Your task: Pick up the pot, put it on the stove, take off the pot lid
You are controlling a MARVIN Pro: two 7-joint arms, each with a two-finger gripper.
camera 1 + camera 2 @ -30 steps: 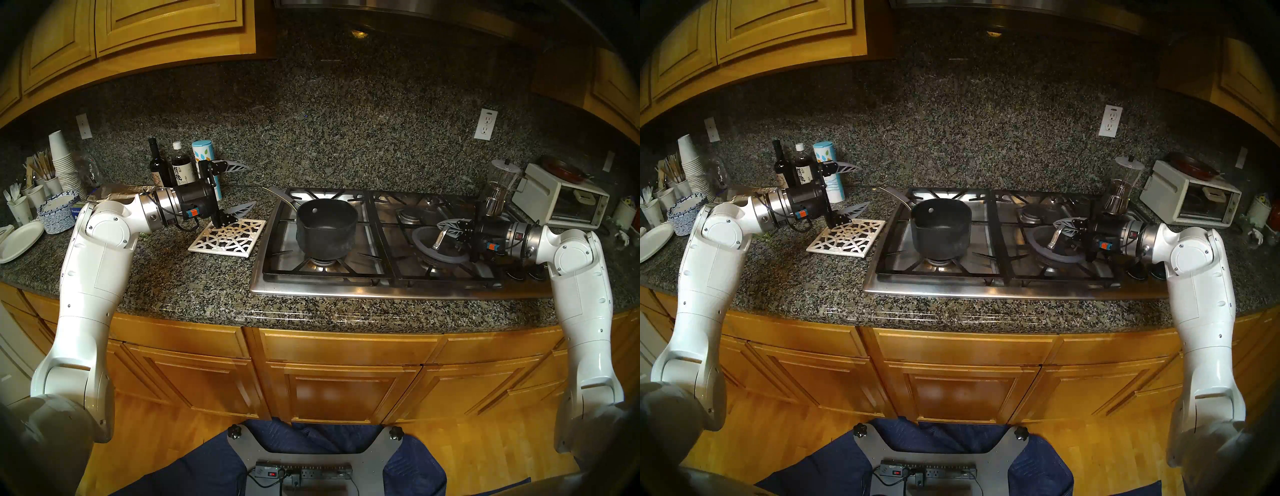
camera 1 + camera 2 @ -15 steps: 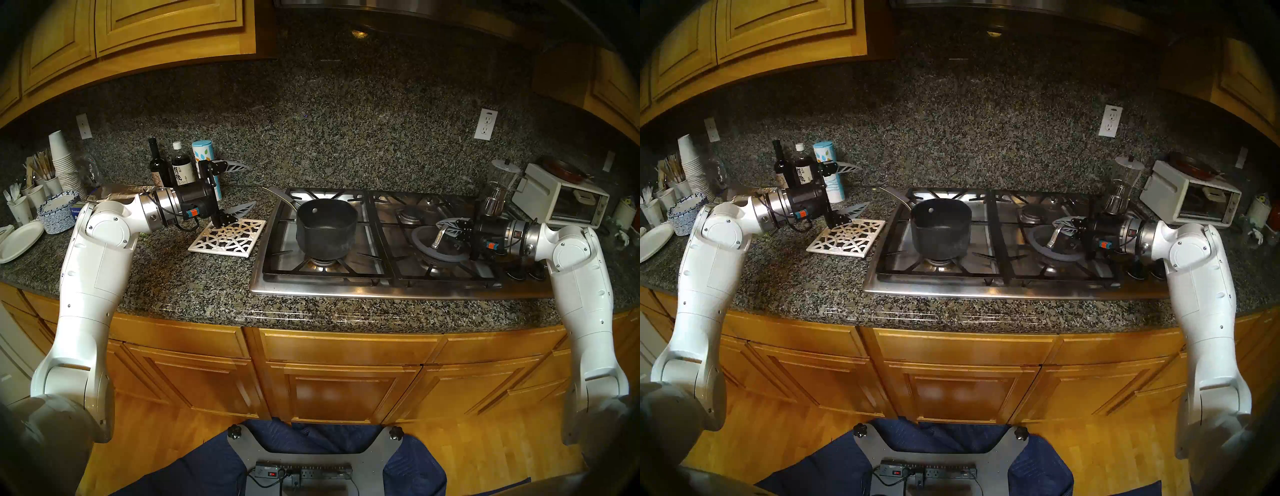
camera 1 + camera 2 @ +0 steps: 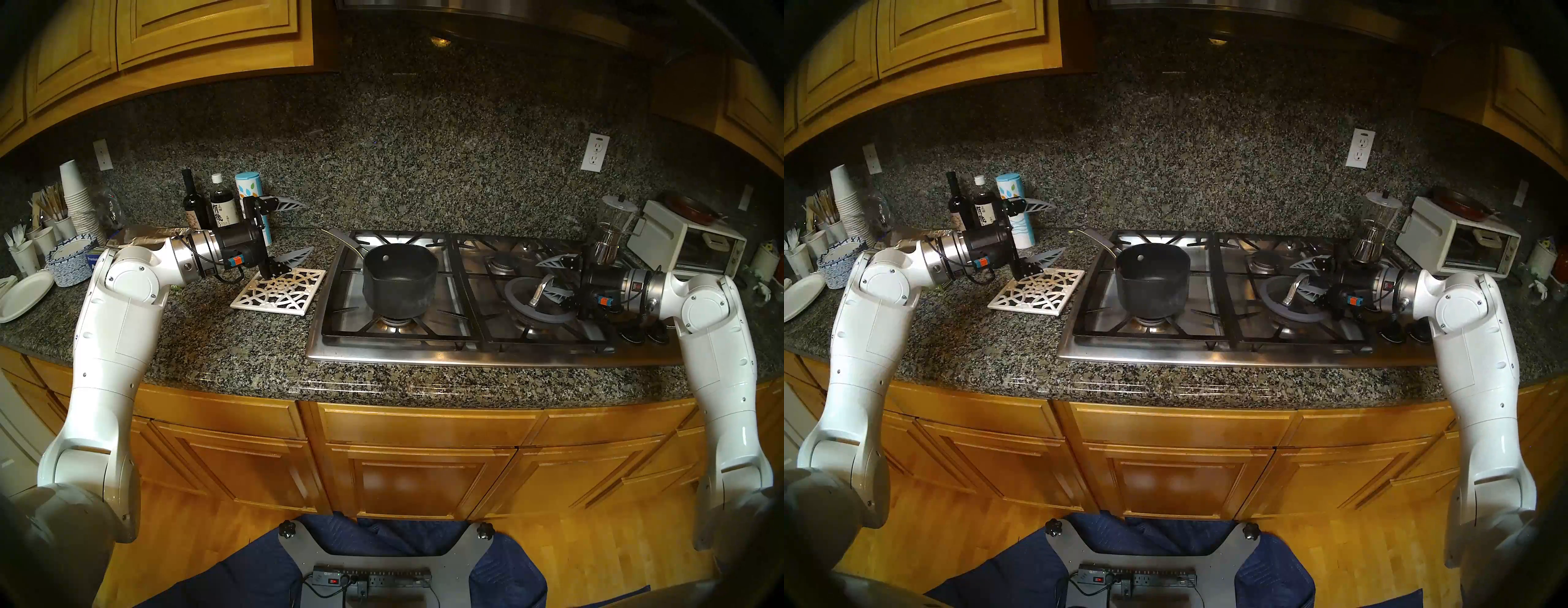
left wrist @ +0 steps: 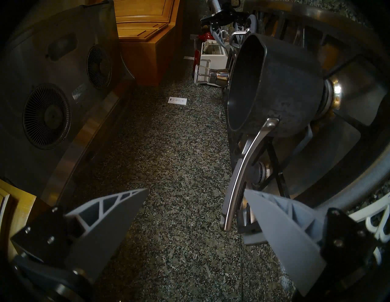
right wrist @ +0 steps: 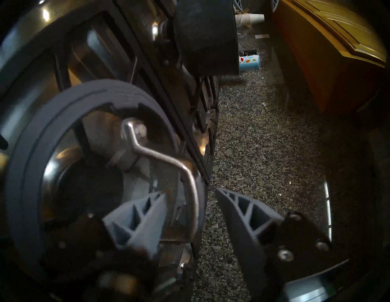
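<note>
Now final step nearly done. Saucepan (image 3: 401,280) sits uncovered on front-left burner of gas cooktop (image 3: 466,358). Glass lid (image 3: 535,300) lies flat on right-hand grate, well apart from pan. Right hand (image 3: 550,277) spread, fingers either side of lid's arched handle, gripping nothing. Left hand (image 3: 295,230) wide apart, empty, above white trivet (image 3: 280,291) on table (image 3: 237,361). Judged next: right hand draws clear without snagging handle.
</note>
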